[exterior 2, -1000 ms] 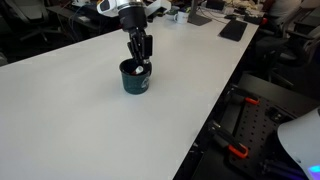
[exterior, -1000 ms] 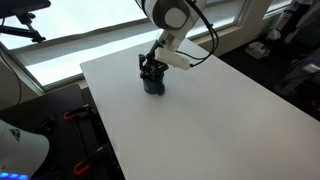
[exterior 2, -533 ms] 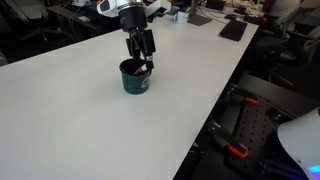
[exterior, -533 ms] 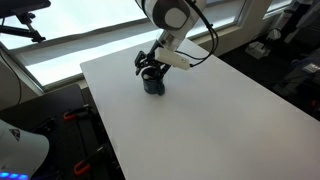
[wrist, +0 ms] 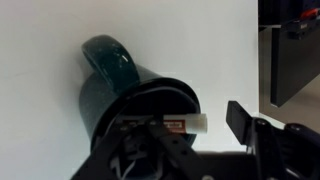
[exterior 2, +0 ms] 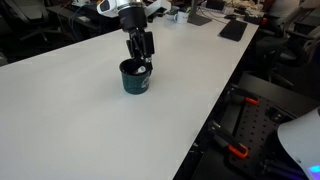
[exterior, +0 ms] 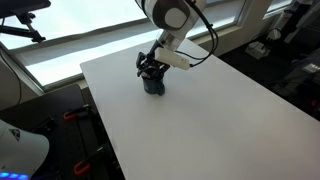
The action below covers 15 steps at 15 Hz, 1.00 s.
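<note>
1. We saw a dark teal mug (exterior: 154, 85) (exterior 2: 134, 79) standing upright on the white desk (exterior: 220, 110) (exterior 2: 80, 110), toward one edge, with bare desk all around it.
2. In the wrist view, the mug (wrist: 110, 100) had its handle pointing toward the camera, and its mouth was open and dark inside.
3. A white stick-like item (wrist: 186, 123) with a small red mark lay in the mug's mouth, one end near the rim. We couldn't tell what it was.
4. The end effector (exterior: 150, 70) (exterior 2: 143, 65) hung straight above the mug, tips at rim level.
5. Its jaws were spread. One fingertip (wrist: 238, 120) sat outside the mug wall, clear of the white item. The other was lost against the dark interior.
6. It was pinching nothing that we could see.
7. A flat black item (exterior 2: 232, 30) lay well apart on the far end of the desk.
</note>
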### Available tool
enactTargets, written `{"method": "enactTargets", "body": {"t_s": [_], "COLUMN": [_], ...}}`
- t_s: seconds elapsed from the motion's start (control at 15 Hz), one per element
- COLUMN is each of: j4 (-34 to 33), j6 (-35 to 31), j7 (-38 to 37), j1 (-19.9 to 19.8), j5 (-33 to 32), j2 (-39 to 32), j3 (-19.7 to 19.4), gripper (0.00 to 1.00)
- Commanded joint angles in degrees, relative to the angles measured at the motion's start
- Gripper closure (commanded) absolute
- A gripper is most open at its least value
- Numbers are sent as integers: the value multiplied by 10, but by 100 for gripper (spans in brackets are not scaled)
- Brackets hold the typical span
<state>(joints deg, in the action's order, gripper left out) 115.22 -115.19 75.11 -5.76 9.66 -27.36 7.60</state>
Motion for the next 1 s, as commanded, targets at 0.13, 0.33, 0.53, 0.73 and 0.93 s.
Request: {"method": "enactTargets", "body": {"t_s": [0.13, 0.33, 0.53, 0.73, 0.93], "j4": [9, 11, 14, 18, 17], "j6": [7, 4, -1, -14, -20], "j7": [-4, -6, -8, -10, -3], "j1": [4, 5, 6, 8, 10], "j5": [1, 1, -1, -6, -13], "j2": [12, 14, 17, 20, 18], "j3": [-3, -3, -4, -5, -4], "gripper": [79, 53, 51, 30, 6]}}
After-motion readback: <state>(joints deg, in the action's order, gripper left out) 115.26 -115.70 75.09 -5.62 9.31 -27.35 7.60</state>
